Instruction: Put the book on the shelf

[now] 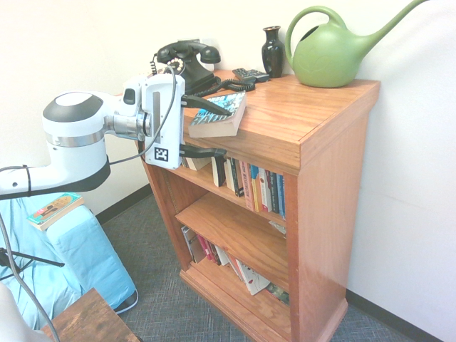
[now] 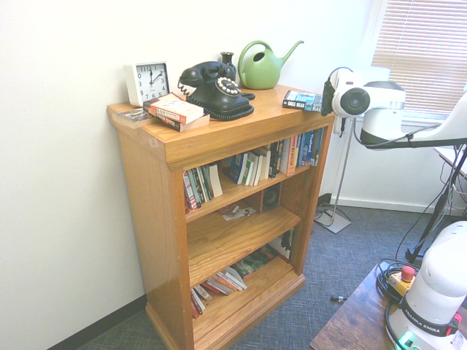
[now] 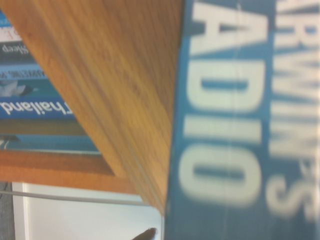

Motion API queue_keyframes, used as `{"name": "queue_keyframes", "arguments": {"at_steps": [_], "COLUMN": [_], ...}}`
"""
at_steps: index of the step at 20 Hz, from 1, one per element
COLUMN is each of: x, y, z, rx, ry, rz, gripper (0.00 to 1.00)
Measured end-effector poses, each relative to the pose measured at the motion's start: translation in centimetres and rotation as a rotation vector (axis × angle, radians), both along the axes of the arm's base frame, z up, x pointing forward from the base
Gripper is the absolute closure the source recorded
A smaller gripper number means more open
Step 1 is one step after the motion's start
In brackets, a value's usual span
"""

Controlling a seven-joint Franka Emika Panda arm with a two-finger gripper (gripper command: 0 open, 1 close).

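The book [image 1: 217, 120] lies flat on the top board of the bookcase [image 1: 331, 153], in the upper middle of the first exterior view and near the board's front edge; in the second exterior view it sits toward the upper right. The gripper [image 1: 227, 132] stands wide open with nothing clamped in it, one finger level with the book's cover and the other lower, in front of the board's edge. That upright spread would suit taking a flat book by its two faces, the lower finger needing free space under whatever part sticks out; how far the book overhangs cannot be told. The lying book is stable but sits apart from the upright row of books [image 2: 295, 152] on the upper inner shelf, right of centre. If that row is its goal, it likely needs gripping, drawing clear and turning on end. Closing too low could catch the board's lip instead.
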State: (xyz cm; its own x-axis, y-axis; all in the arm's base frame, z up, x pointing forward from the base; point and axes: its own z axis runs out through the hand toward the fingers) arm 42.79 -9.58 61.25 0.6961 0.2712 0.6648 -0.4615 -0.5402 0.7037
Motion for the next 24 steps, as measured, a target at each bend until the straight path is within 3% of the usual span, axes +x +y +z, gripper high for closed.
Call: {"name": "queue_keyframes", "arguments": {"at_steps": [11,12,24], "x": [2.4,2.4,2.3], "y": [1.3,1.1,0.2], "z": [0.1,0.1,0.0], "rx": [-0.014,-0.013,-0.013], "ry": [0.012,0.013,0.015], "rz": [0.032,0.03,0.007], "gripper": [0.0,1.0,1.0]}}
